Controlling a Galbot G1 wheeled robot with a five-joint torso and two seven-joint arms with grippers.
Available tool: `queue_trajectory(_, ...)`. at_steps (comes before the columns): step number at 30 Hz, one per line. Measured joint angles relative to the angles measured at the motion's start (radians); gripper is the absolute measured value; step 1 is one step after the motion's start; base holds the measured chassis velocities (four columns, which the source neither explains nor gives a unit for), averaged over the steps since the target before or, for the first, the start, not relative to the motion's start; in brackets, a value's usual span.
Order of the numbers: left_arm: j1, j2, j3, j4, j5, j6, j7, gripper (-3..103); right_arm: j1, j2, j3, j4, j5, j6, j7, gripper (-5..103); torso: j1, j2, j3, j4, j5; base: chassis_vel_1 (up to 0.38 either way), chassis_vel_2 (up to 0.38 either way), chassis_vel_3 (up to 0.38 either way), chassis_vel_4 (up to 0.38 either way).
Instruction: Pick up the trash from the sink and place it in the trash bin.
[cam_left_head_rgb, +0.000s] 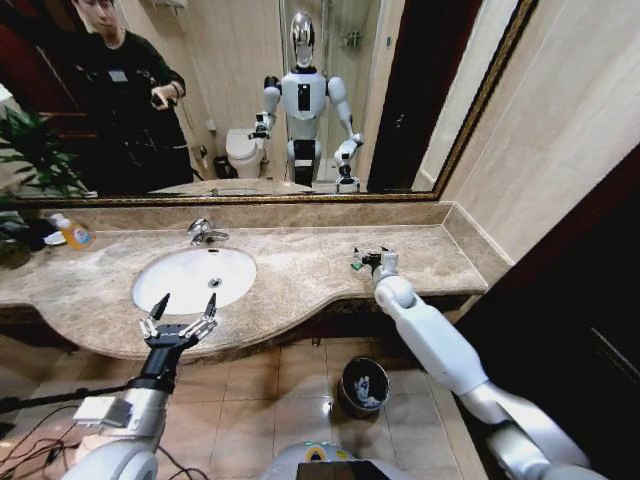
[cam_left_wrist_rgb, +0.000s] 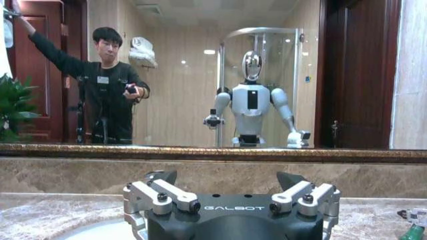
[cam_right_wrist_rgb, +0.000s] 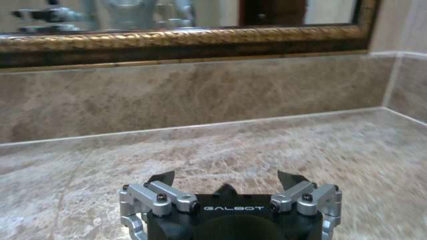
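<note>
Countertop (cam_left_head_rgb: 300, 270) appeared as polished beige marble, veined and glossy; backsplash the same stone. Sink (cam_left_head_rgb: 180, 285) basin looked white, smooth, glazed like ceramic; faucet (cam_left_head_rgb: 205, 232) was bright chrome. Trash bin (cam_left_head_rgb: 345, 385) was dark metal with a shiny rim. Left gripper (cam_left_head_rgb: 186, 305) showed matt black fingers on brushed silver metal links. Mirror frame (cam_right_wrist_rgb: 187, 42) was gilt and ribbed.

One sink (cam_left_head_rgb: 190, 278), one bin (cam_left_head_rgb: 363, 385) (two pincers)
</note>
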Motion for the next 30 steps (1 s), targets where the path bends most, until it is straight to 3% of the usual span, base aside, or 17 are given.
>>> queue_trajectory(4, 0.0, 0.0, 0.0, 0.0, 0.0, 0.0, 0.0, 100, -0.003, 0.025, -0.004, -0.005, 0.0, 0.026, 0.054, 99, 0.0, 0.0, 0.0, 0.0001, 0.0, 0.0, 0.0, 0.0, 0.0)
queue_trajectory(6, 0.0, 0.0, 0.0, 0.0, 0.0, 0.0, 0.0, 100, -0.01, 0.051, -0.01, -0.012, -0.013, 0.045, 0.078, 91, 0.0, 0.0, 0.0, 0.0001, 0.0, 0.0, 0.0, 0.0, 0.0)
queue_trajectory(17, 0.0, 0.0, 0.0, 0.0, 0.0, 0.0, 0.0, 100, -0.015, 0.087, -0.02, -0.051, -0.035, 0.05, 0.069, 90, 0.0, 0.0, 0.0, 0.0, 0.0001, 0.0, 0.0, 0.0, 0.0)
queue_trajectory(23, 0.0, 0.0, 0.0, 0.0, 0.0, 0.0, 0.0, 100, -0.015, 0.093, -0.021, -0.063, -0.036, 0.052, 0.051, 83, 0.0, 0.0, 0.0, 0.0, 0.0, 0.0, 0.0, 0.0, 0.0)
queue_trajectory(24, 0.0, 0.0, 0.0, 0.0, 0.0, 0.0, 0.0, 100, -0.017, 0.094, -0.021, -0.064, -0.036, 0.054, 0.045, 74, 0.0, 0.0, 0.0, 0.0001, 0.0001, 0.0, 0.0, 0.0, 0.0)
queue_trajectory(26, 0.0, 0.0, 0.0, 0.0, 0.0, 0.0, 0.0, 100, -0.018, 0.094, -0.021, -0.064, -0.036, 0.054, 0.043, 74, 0.0, 0.0, 0.0, 0.0, 0.0001, 0.0, 0.0, 0.0, 0.0)
queue_trajectory(30, 0.0, 0.0, 0.0, 0.0, 0.0, 0.0, 0.0, 100, -0.024, 0.09, -0.022, -0.063, -0.042, 0.061, 0.026, 58, 0.0, 0.0, 0.0, 0.0001, 0.0001, 0.0, 0.0, 0.0, 0.0)
